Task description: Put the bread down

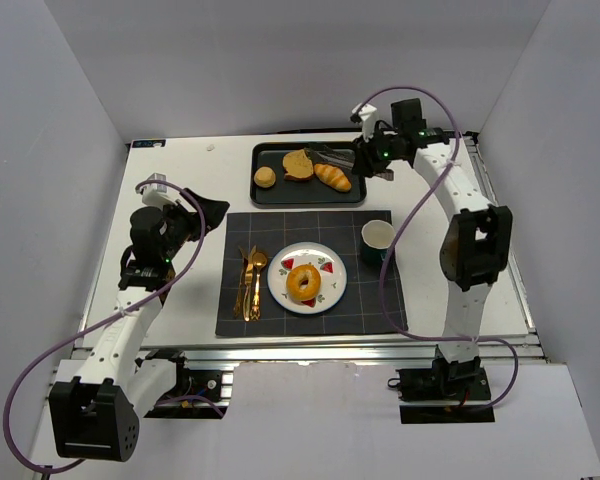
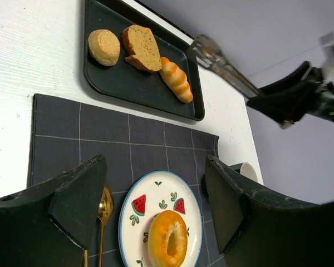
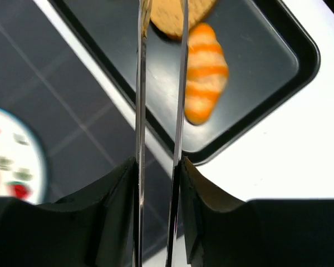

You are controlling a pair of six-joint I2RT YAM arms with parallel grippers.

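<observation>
A black tray [image 1: 280, 190] at the back holds a round bun [image 1: 265, 178], a brown bread slice [image 1: 298, 164] and a striped croissant [image 1: 333, 177]. My right gripper [image 1: 375, 160] hovers at the tray's right end, shut on metal tongs [image 1: 330, 153]. The two tong arms [image 3: 139, 111] run from between the fingers towards the slice [image 3: 167, 16], just left of the croissant [image 3: 206, 75]; nothing shows between them. A bagel [image 1: 303, 281] lies on the watermelon plate [image 1: 278, 290]. My left gripper [image 1: 205, 212] hangs open and empty above the table just left of the mat.
A dark checked mat [image 1: 245, 240] carries the plate, gold cutlery [image 1: 250, 285] to its left and a green cup [image 1: 377, 236] at its right edge. White walls close in the table on three sides.
</observation>
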